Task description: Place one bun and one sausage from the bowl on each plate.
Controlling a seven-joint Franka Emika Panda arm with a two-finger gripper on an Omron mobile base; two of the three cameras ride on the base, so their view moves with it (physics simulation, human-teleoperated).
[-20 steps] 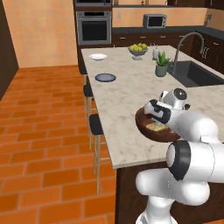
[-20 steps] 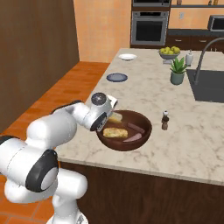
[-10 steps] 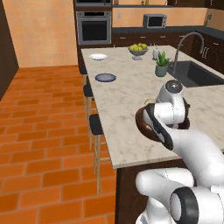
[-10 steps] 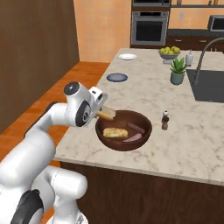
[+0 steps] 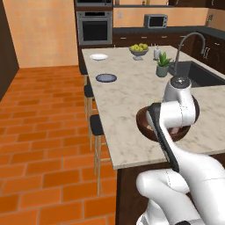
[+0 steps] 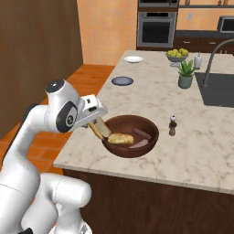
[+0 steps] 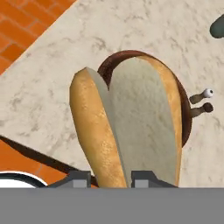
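Observation:
My gripper (image 6: 94,121) is shut on a split bun (image 6: 101,130) and holds it just above the near left rim of the brown bowl (image 6: 151,145). In the hand view the bun (image 7: 127,131) stands between my fingertips (image 7: 146,178) with its cut face toward the camera, and the bowl (image 7: 112,64) lies behind it. Inside the bowl rest another bun (image 6: 120,138) and two sausages (image 6: 141,134). The blue-grey plate (image 6: 122,81) and the white plate (image 6: 133,59) lie bare farther up the counter. In the left base view my arm covers most of the bowl (image 5: 144,128).
A small pepper shaker (image 6: 172,125) stands just right of the bowl. A potted plant (image 6: 185,75), a grey fruit bowl (image 6: 177,55) and the sink (image 6: 219,89) with its tap are at the back right. Stools (image 5: 96,125) line the counter's left edge.
The gripper has risen out of the bowl with the bun and swung toward the bowl's near left rim. The arm has reared up higher.

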